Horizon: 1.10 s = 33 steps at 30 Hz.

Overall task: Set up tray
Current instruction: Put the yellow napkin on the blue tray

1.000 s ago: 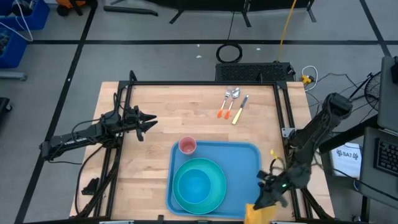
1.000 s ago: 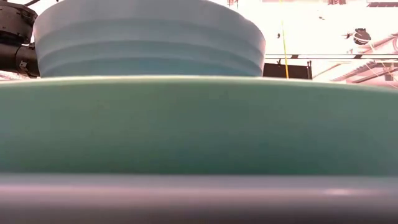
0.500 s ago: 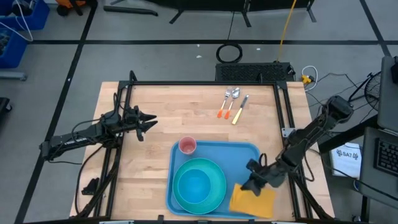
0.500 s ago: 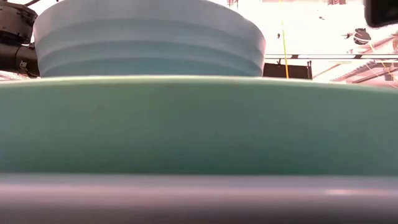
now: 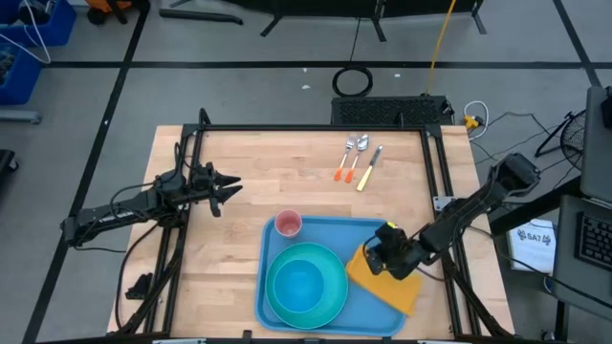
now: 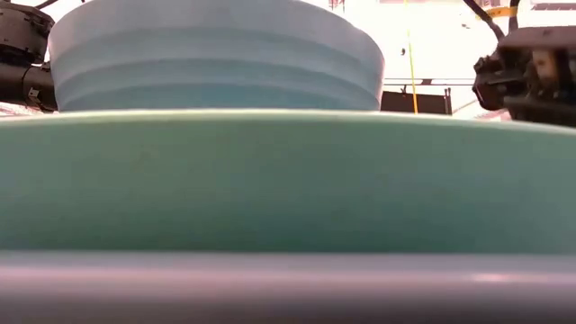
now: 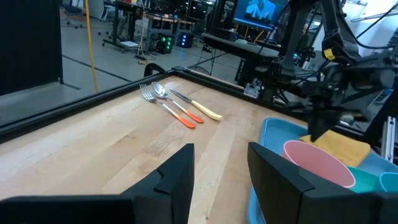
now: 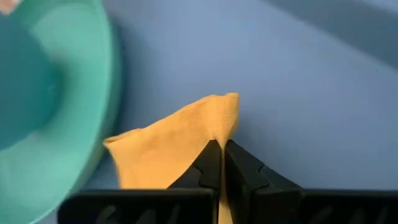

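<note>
Right pincer (image 5: 380, 256), clamped on yellow napkin (image 5: 387, 277), is placing it on tray (image 5: 378, 231) beside plate (image 5: 306, 279); next: lower, release.

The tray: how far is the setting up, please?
Done: the teal plate with a bowl and the pink cup sit on the tray. In hand: the right gripper pinches a yellow napkin over the tray. Left: fork, spoon and knife lie on the table; the left gripper waits open.
</note>
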{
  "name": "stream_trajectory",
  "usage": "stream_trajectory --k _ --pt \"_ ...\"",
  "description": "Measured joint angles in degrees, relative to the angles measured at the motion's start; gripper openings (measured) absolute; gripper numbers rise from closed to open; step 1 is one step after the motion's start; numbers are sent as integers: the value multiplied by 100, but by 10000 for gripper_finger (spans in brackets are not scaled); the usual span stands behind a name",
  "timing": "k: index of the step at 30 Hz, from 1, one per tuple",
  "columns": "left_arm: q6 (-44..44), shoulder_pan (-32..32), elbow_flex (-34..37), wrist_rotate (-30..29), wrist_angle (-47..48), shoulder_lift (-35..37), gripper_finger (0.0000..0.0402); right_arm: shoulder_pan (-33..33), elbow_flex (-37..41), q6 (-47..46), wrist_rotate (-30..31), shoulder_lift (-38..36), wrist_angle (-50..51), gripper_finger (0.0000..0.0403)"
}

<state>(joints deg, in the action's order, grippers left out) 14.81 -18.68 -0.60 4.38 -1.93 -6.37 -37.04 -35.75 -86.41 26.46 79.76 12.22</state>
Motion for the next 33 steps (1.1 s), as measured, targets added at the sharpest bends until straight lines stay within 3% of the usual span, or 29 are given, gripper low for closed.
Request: stream_trajectory --k 12,20,33 --pt "0 0 0 0 0 0 152 -52 0 -884 1973 916 48 0" --pt "2 2 0 0 2 2 152 -55 0 -461 1108 918 -133 28" --pt "0 0 0 0 2 0 152 -9 0 815 1648 184 -114 158"
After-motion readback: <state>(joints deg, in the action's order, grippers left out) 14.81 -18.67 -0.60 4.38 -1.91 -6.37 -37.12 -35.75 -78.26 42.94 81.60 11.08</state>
